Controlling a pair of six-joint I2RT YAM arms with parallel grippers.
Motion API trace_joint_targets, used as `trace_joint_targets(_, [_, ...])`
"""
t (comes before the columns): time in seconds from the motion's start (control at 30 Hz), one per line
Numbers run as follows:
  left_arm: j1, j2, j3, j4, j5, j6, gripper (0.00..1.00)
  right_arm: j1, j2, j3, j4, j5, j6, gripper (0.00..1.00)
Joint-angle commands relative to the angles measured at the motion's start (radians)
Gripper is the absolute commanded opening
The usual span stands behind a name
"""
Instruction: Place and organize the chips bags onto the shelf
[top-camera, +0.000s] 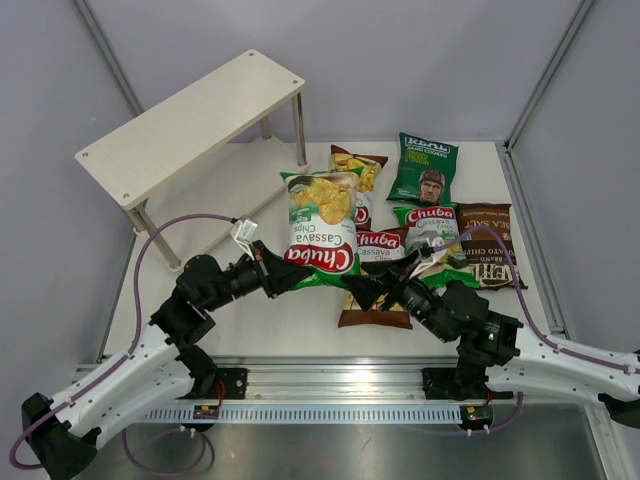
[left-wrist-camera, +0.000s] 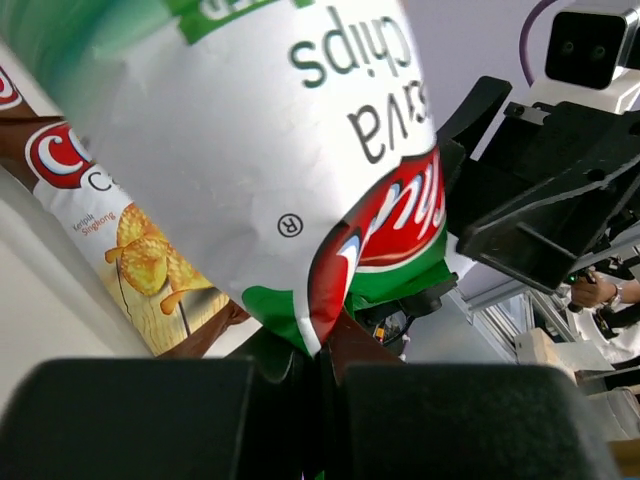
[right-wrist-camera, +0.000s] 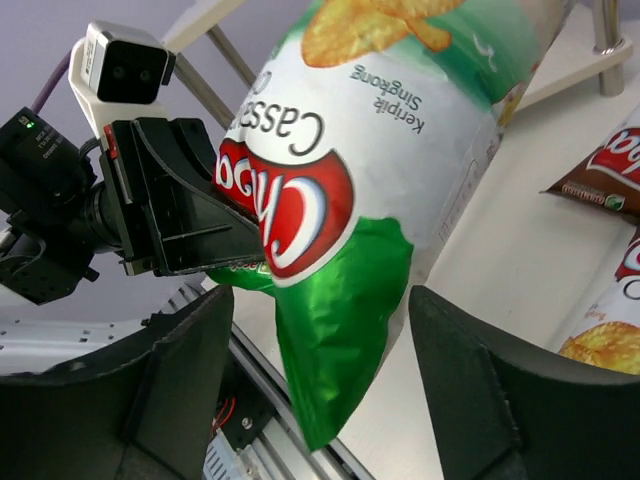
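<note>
Closest to the lens, my left gripper (left-wrist-camera: 320, 375) is clamped on the bottom seam of the green-white chips bag (left-wrist-camera: 250, 180), I think to carry it to the shelf (top-camera: 190, 115). My right gripper (right-wrist-camera: 320, 370) stands apart around its corner, not holding it.

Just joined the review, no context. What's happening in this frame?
The left gripper is shut on the bottom edge of a green-white Chuba bag, holding it up off the table. The right gripper is open, its jaws on either side of the same bag's lower corner, not gripping it. The other five bags lie on the table right of the shelf; none is on it yet.
</note>
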Motion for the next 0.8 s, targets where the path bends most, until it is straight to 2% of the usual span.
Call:
trace_joint_targets(0.0, [-0.001,-0.028,0.082,0.011,-0.1,0.072,0.0,0.01,-0.065,0.034,0.005,0.073,-0.001,0.8])
trace_joint_targets(0.13, [-0.001,-0.017,0.184,-0.08,-0.14,0.144,0.0,0.009,-0.169,0.033,-0.09,0.143,0.002,0.84])
trace_joint_targets(0.17, [-0.001,0.011,0.218,-0.1,-0.151,0.175,0.0,0.009,-0.189,0.033,-0.129,0.156,0.004,0.9])
trace_joint_targets(0.37, [0.001,0.157,0.488,-0.207,-0.16,0.285,0.0,0.009,-0.341,0.019,-0.268,0.228,0.021,0.92])
trace_joint_targets(0.4, [0.001,0.205,0.572,-0.222,-0.166,0.301,0.0,0.01,-0.354,0.019,-0.278,0.232,0.022,0.92])
trace_joint_targets(0.5, [0.004,0.278,0.701,-0.291,-0.255,0.341,0.0,0.009,-0.395,0.021,-0.317,0.249,0.028,0.93])
trace_joint_targets(0.57, [0.031,0.373,0.859,-0.367,-0.312,0.348,0.0,0.009,-0.413,0.028,-0.341,0.254,0.031,0.93])
trace_joint_targets(0.6, [0.086,0.409,0.91,-0.412,-0.309,0.341,0.0,0.009,-0.42,0.031,-0.351,0.257,0.033,0.93])
trace_joint_targets(0.63, [0.118,0.48,1.011,-0.43,-0.283,0.329,0.0,0.009,-0.42,0.039,-0.357,0.259,0.036,0.93])
trace_joint_targets(0.77, [0.264,0.631,1.207,-0.477,-0.232,0.281,0.0,0.009,-0.41,0.062,-0.415,0.269,0.048,0.93])
